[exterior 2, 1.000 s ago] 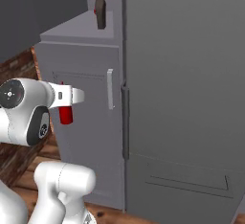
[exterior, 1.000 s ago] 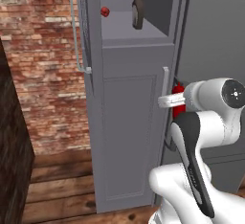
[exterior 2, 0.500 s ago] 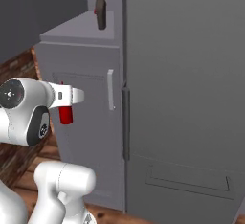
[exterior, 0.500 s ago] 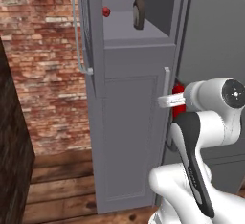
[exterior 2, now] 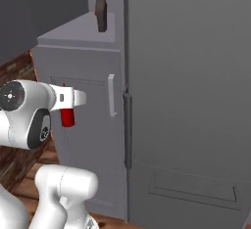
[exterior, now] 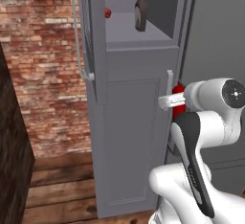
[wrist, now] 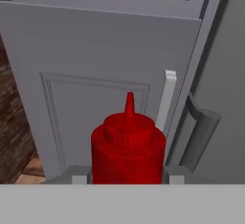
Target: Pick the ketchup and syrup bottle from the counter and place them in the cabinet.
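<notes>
The robot had edged slightly nearer the cabinet since a second earlier: fingers [wrist: 128, 177] stayed clamped on the ketchup [wrist: 128, 146], held before the cabinet [exterior: 129, 137] lower door, well below its open shelf. Syrup bottle [exterior: 141, 8] stood upright on that shelf. Count: one ketchup, one syrup bottle, one arm.

The hand [exterior 2: 73, 98] holding the ketchup [exterior 2: 67, 118] has edged slightly nearer the cabinet [exterior 2: 88, 140] (barely).

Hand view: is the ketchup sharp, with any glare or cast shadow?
Hand view: ketchup is sharp, evenly lit, no glare, held in the tool. Left base view: syrup bottle sits in dim shelf shade. Right base view: flat, soft light on the cabinet.
</notes>
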Controlling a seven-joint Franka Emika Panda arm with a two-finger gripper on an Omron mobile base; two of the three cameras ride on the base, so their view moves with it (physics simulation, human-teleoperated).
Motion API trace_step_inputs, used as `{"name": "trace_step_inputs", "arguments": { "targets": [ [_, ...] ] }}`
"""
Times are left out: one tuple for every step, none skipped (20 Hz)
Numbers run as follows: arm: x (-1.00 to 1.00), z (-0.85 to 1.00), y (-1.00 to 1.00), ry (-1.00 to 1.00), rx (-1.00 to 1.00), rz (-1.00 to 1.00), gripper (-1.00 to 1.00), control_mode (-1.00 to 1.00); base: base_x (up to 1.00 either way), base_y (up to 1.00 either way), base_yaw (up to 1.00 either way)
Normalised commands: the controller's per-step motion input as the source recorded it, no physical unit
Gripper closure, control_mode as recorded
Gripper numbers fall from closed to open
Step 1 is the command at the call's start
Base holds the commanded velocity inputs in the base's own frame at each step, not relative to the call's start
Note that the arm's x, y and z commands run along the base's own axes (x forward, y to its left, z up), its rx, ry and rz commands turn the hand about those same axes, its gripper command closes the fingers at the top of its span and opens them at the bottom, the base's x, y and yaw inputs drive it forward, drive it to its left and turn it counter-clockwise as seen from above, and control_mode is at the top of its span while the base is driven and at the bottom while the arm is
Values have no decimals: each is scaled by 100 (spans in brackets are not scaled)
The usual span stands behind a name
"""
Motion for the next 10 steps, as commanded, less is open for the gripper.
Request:
{"name": "trace_step_inputs", "arguments": {
  "targets": [
    [0, 0, 0, 0, 0, 0, 100, 100, 32, 5, 0],
    [0, 0, 0, 0, 0, 0, 100, 100, 31, 5, 0],
    [0, 0, 0, 0, 0, 0, 100, 100, 31, 6, 0],
    [0, 0, 0, 0, 0, 0, 100, 100, 30, 6, 0],
    [0, 0, 0, 0, 0, 0, 100, 100, 29, 6, 0],
    [0, 0, 0, 0, 0, 0, 100, 100, 29, 6, 0],
    [0, 0, 0, 0, 0, 0, 100, 100, 30, 5, 0],
    [0, 0, 0, 0, 0, 0, 100, 100, 31, 5, 0],
    [0, 0, 0, 0, 0, 0, 100, 100, 34, 6, 0],
    [0, 0, 0, 0, 0, 0, 100, 100, 31, 5, 0]
  ]
}}
